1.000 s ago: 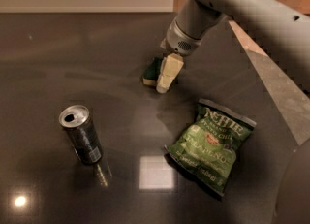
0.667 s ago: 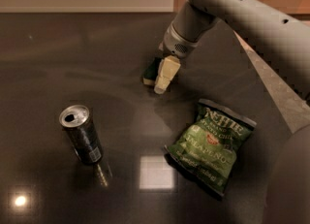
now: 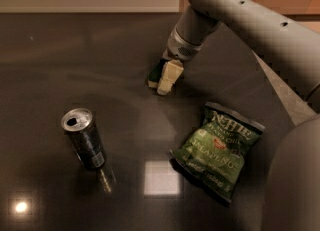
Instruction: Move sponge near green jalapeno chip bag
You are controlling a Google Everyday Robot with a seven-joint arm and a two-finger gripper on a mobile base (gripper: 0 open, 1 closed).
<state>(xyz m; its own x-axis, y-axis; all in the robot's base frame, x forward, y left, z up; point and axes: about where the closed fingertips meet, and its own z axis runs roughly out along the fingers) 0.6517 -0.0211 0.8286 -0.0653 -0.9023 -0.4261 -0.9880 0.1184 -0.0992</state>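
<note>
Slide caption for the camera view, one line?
Claw at the sponge on the dark countertop; green jalapeno chip bag lower right, drink can left.

Upright at eight o'clock, there's the dark cylindrical metal drink can, its open silver top showing, on the glossy dark-grey worktop. A square light glare shines at six o'clock, just right of the can. The gripper is down near twelve o'clock.
</note>
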